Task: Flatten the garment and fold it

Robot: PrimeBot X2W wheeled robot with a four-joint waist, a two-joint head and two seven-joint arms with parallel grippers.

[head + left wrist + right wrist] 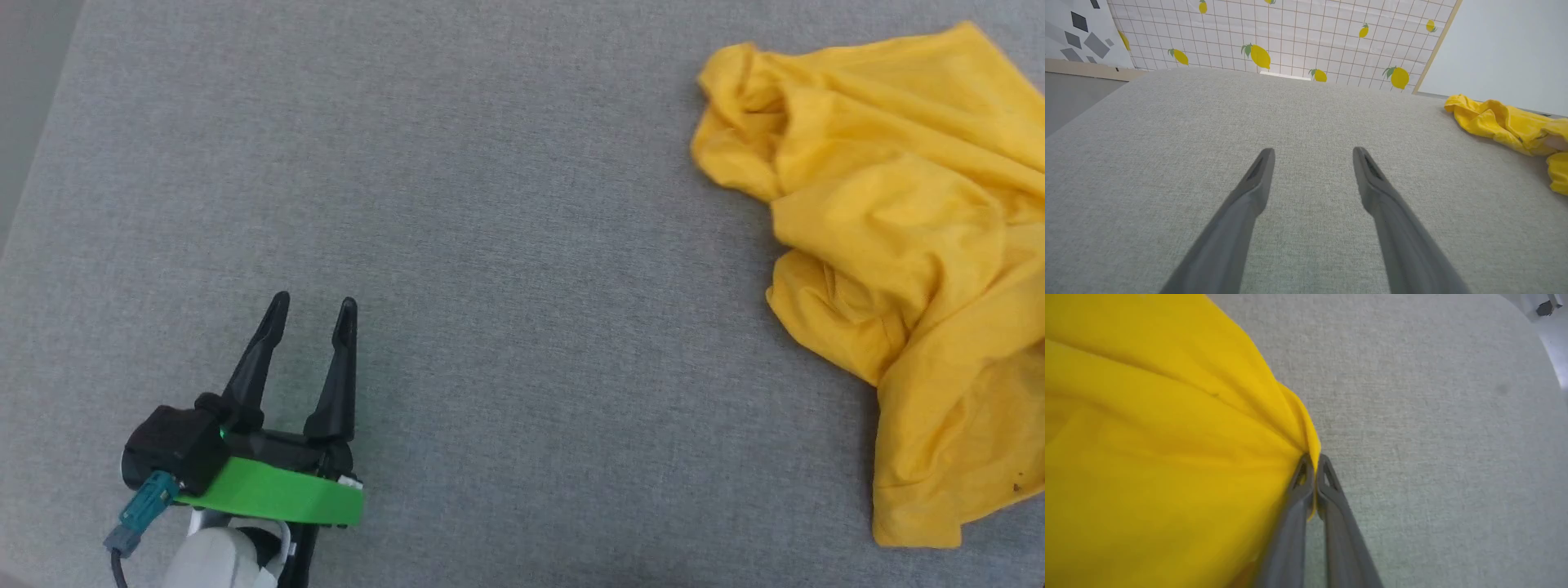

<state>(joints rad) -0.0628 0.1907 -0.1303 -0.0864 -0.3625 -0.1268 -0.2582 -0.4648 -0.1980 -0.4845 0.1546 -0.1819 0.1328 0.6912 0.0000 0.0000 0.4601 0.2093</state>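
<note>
Two hands and one garment, at the flattening stage.

**Left:** the left hand (315,300) hangs over the bare grey surface (531,245) at the near left. Its two dark fingers are spread apart and hold nothing, well apart from the cloth.

**Centre:** open surface, with room to spread the shirt.

**Right:** the garment (898,204), a bright yellow T-shirt, lies crumpled in a loose heap at the right edge of the head view. It runs from far to near and is partly cut off by the frame. Only plain yellow shows (no print is visible among the folds, so which face is up cannot be told). What looks like a hemmed edge lies at the near end of the heap, with a bunched lobe at its far left.

**Rightmost:** the right hand (1314,459) is closed on a pinched fold of the yellow cloth. The fabric gathers into pleats at the fingertips and drapes away to the left of the wrist view.

**Handling, as judged:** the fabric is light, thin and limp. It will sag, drag and fold on itself rather than keep a shape, and a single pinch will only trail it. Hold is best taken at hems, shoulder seams or corners, one in each hand, so that tension between two points pulls the body flat. The free left hand would suit the near hemmed edge.
</note>
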